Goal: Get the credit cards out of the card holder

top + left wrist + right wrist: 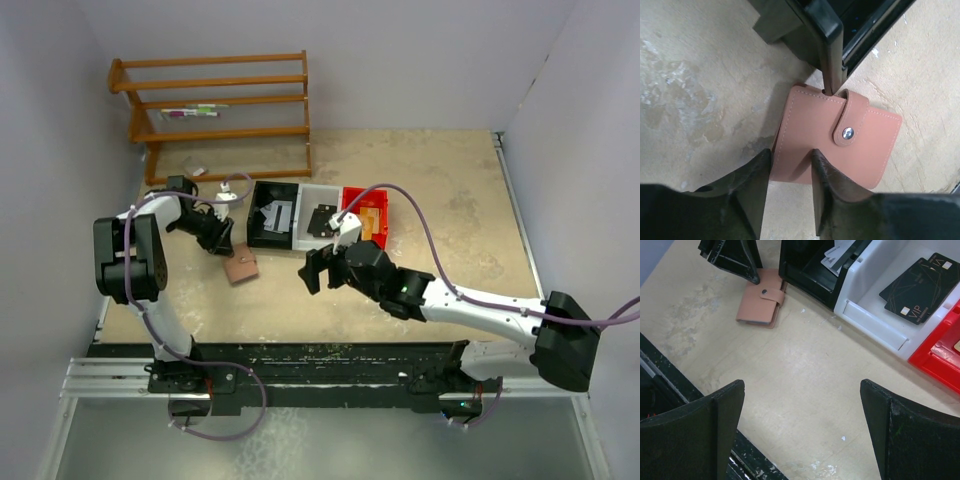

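The card holder [241, 268] is a pinkish-brown wallet lying flat on the table, folded shut with its strap tab snapped. It also shows in the left wrist view [835, 140] and the right wrist view [760, 302]. No card shows in it. My left gripper [224, 247] [791, 156] hangs over its far edge, jaws a little apart and holding nothing. My right gripper [312, 270] [802, 385] is wide open and empty above bare table, right of the wallet. Black VIP cards [920, 287] lie in the white bin.
Three bins stand in a row behind the wallet: black [258, 215], white [318, 192], red [378, 200]. The black bin's corner [830, 30] touches the wallet's far edge. A wooden rack [215, 110] stands at the back left. Walls close in left and right.
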Motion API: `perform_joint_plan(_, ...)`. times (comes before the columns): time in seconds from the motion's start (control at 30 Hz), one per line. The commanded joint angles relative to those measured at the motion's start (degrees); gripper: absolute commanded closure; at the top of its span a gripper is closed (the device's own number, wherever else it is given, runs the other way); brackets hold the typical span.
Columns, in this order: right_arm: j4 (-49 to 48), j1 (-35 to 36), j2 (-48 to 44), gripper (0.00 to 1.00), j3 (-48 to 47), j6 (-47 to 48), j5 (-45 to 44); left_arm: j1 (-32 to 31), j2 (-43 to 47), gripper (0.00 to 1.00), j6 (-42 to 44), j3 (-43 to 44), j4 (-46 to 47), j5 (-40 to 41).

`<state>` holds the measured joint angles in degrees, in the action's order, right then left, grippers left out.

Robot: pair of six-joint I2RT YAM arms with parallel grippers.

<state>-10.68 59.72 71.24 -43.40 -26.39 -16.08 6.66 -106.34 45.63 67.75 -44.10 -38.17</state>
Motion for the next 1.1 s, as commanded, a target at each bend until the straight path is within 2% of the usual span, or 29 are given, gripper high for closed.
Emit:
perform_joint_plan(0.0,-3.18,0.26,0.26,0.00,-2.66,0.47,2.39,-0.34,1.11,0.67,2.93,-2.38,1.77,-1.77)
perform_joint_plan(0.13,-3.66,0.32,1.25,0.00,-2.84,0.25,3.66,-0.33,2.07,0.93,2.57,-2.63,0.77,-3.04)
perform_joint_plan(0.2,-3.75,0.22,1.73,0.00,-2.90,0.07,4.57,-0.33,3.48,1.00,2.55,-2.29,-0.90,-4.44)
perform_joint_plan(0.3,-3.86,0.24,2.37,0.00,-3.21,-0.83,6.50,-0.33,7.38,1.00,3.24,-2.49,-3.46,-6.71)
perform_joint_plan(0.53,-1.67,-0.17,5.80,0.00,-7.43,-0.68,18.44,-1.68,20.33,1.00,5.66,-1.61,-11.13,-11.93)
perform_joint_plan(0.7,-4.19,-4.20,7.36,0.00,-9.02,-1.94,28.68,-2.79,28.78,1.00,7.25,-0.52,-17.18,-15.08)
perform_joint_plan(0.8,-6.08,-6.70,7.74,0.00,-9.54,-2.42,33.93,-3.86,31.93,1.00,8.25,0.56,-21.26,-16.97)
perform_joint_plan(1.07,-6.68,-7.86,10.80,0.00,-13.80,0.64,40.57,-5.89,36.54,1.00,8.42,3.79,-29.28,-24.05)
